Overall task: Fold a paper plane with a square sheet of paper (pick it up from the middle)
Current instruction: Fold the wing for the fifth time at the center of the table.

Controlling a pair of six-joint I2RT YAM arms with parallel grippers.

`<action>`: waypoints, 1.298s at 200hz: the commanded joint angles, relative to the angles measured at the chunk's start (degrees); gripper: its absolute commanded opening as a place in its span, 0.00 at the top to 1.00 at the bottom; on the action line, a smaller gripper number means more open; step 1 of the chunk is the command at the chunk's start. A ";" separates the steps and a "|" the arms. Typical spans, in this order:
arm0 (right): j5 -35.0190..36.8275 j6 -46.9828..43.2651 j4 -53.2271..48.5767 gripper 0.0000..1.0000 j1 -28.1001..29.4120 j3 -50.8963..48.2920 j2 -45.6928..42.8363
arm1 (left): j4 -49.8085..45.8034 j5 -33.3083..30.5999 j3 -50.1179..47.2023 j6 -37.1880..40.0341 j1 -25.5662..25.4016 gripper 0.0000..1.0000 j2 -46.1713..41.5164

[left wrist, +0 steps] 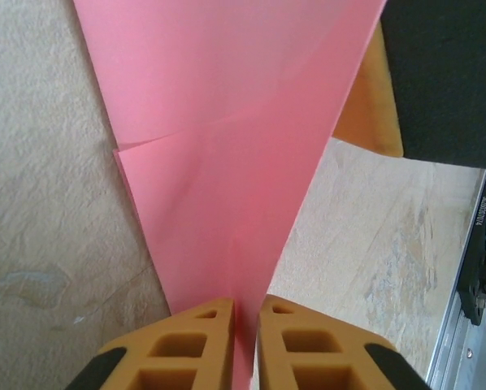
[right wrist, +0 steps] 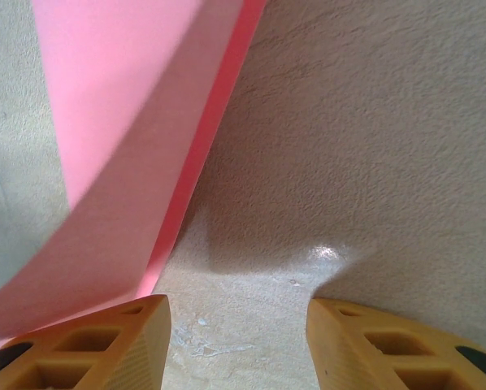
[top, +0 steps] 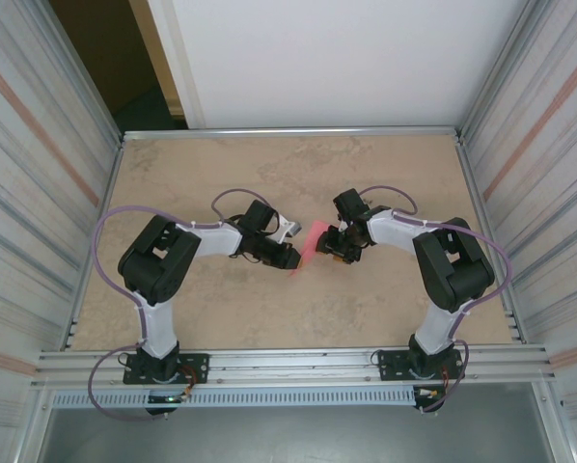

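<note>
Your right gripper [right wrist: 239,325] has its orange fingers [right wrist: 105,345] spread wide, with bare table [right wrist: 349,146] between them. Above it, the creased pink paper [right wrist: 113,122] slants down behind the left-hand finger.

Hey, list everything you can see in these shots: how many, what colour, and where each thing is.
sheet of paper: one, pink-red, creased into a wedge, mid-table between the grippers
table: one, mottled beige, under everything
side walls: two, ribbed grey metal, left and right of the table
back panel: one, white, behind the table
left gripper: one, orange fingers, shut on the paper's narrow end
right gripper: one, orange fingers, open, beside the paper
</note>
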 commanded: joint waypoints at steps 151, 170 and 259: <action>-14.72 -6.07 23.48 0.63 0.53 -9.27 -7.28 | 2.28 2.62 -2.71 -3.17 2.19 0.92 2.30; -16.20 -5.88 24.96 0.70 0.38 -8.44 -5.54 | 2.28 2.62 -2.83 -3.27 2.21 0.92 2.51; -17.35 -5.64 25.54 0.73 0.00 -4.75 0.08 | 2.03 2.80 -2.62 -3.41 2.31 0.87 3.31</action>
